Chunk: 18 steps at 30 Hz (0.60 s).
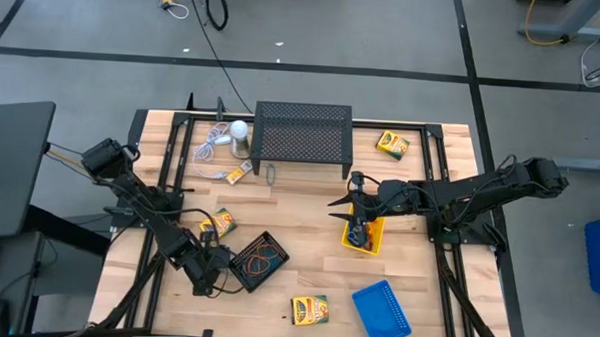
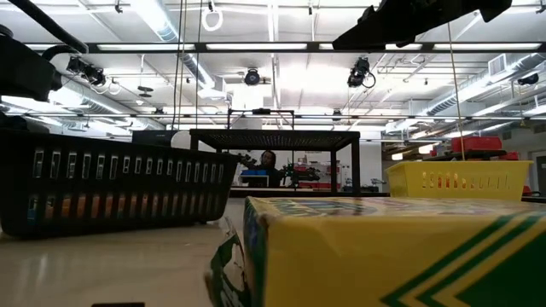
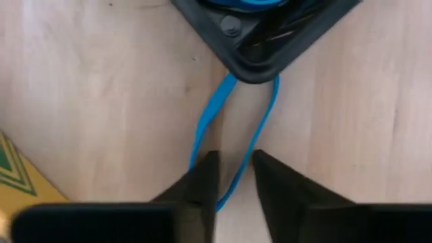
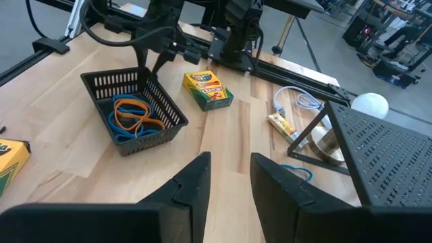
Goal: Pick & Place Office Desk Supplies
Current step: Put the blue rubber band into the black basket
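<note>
Left gripper (image 3: 233, 182) sits low over the table just outside a corner of the black tray (image 3: 263, 40), jaws narrow with a blue rubber band (image 3: 223, 128) running between the fingertips (looks pinched, but contact is hard to confirm). The band's far end lies under the tray corner. More bands, orange and blue, lie inside that tray (image 4: 135, 115). A crayon box (image 1: 218, 223) lies just beside the left arm. Right gripper (image 1: 356, 229) hangs over the yellow tray (image 1: 370, 237), jaws a narrow gap, nothing between them. The blue tray (image 1: 383, 309) and another crayon box (image 1: 310, 309) lie well apart from both jaws.
</note>
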Each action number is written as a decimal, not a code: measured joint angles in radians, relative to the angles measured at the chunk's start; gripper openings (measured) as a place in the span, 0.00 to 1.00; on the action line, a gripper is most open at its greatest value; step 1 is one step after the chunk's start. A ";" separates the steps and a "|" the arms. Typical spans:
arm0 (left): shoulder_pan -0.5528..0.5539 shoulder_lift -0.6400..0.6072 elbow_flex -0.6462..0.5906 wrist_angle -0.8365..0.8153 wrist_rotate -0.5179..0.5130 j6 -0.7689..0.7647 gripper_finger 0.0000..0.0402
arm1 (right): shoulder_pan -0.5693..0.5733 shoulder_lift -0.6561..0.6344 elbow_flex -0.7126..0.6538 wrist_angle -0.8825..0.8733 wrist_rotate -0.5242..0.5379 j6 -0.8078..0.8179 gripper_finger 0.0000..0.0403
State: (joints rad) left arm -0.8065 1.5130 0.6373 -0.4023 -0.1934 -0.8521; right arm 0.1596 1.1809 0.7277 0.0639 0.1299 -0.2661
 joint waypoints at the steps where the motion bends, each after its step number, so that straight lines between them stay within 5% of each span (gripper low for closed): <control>1: -0.003 0.001 0.000 0.002 0.003 0.002 0.16 | 0.000 0.000 0.000 0.000 0.000 0.000 0.28; 5: -0.022 0.002 0.000 0.007 0.004 0.004 0.02 | 0.000 0.000 0.000 0.000 0.000 0.008 0.28; 18: -0.126 0.004 0.105 0.011 0.021 -0.002 0.01 | 0.000 0.000 0.000 0.000 0.000 0.011 0.28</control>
State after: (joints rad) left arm -0.9321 1.5166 0.7424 -0.3916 -0.1722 -0.8545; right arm 0.1600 1.1809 0.7280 0.0639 0.1295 -0.2550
